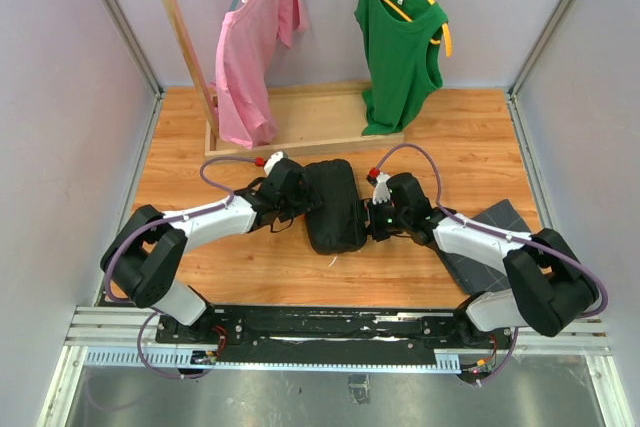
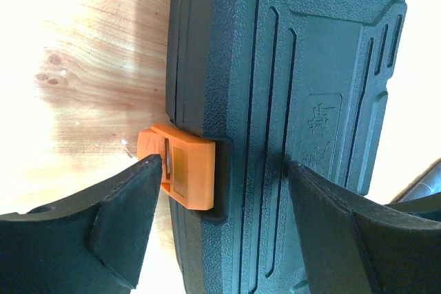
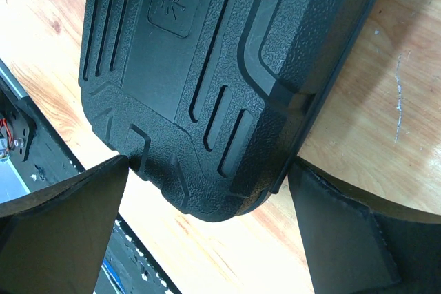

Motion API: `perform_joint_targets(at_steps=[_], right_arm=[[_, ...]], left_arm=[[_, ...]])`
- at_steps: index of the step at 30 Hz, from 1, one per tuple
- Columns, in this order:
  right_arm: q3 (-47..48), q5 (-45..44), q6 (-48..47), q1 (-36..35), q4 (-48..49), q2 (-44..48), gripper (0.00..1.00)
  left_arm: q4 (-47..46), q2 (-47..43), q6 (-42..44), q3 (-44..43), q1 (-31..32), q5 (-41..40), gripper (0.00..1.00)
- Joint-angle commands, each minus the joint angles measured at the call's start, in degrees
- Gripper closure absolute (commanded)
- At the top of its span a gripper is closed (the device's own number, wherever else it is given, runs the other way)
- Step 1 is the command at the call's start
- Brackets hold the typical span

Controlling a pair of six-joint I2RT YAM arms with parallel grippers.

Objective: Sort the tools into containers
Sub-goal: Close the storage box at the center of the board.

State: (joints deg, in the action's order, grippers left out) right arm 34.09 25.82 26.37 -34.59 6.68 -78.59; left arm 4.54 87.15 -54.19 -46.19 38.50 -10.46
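Lying shut and flat in the middle of the table (image 1: 450,137), between both arms: the black case (image 1: 335,207); no tools to be seen anywhere, so perhaps inside, perhaps out of view.

Jaws of the left gripper (image 2: 222,164) spread, straddling the orange latch (image 2: 182,173), one finger at the latch's outer edge, the other over the lid, clamping nothing; jaws of the right gripper (image 3: 208,163) spread wide across a rounded corner of the case, likewise grasping nothing.

Likely to go wrong: pushing on the latch with the case unheld, sending it sliding over the wood instead of popping open; closing askew and skidding off the latch's smooth face; lifting the lid fast and spilling any contents.

Counted: one case; one latch; two grippers; one dark tray (image 1: 500,222) under the right arm; two garments (image 1: 255,47) on one wooden rack (image 1: 190,47); zero tools.
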Motion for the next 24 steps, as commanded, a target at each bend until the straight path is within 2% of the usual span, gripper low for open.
perform_joint_targets(at_steps=[1,13,24], right_arm=[[0.47,0.3,0.31,-0.92,0.97,-0.69,0.01],[0.05,0.85,0.74,-0.92,1.7,-1.67,0.01],[-0.2,0.98,0.74,-0.98,1.76,-2.01,0.01]], left_arm=[[0.91,0.96,-0.94,0.88,0.35,-0.28,0.22],[-0.01,0.49,-1.53,4.38,0.35,-0.98,0.18],[-1.87,3.86,-1.09,4.77,0.35,-0.57,0.16]])
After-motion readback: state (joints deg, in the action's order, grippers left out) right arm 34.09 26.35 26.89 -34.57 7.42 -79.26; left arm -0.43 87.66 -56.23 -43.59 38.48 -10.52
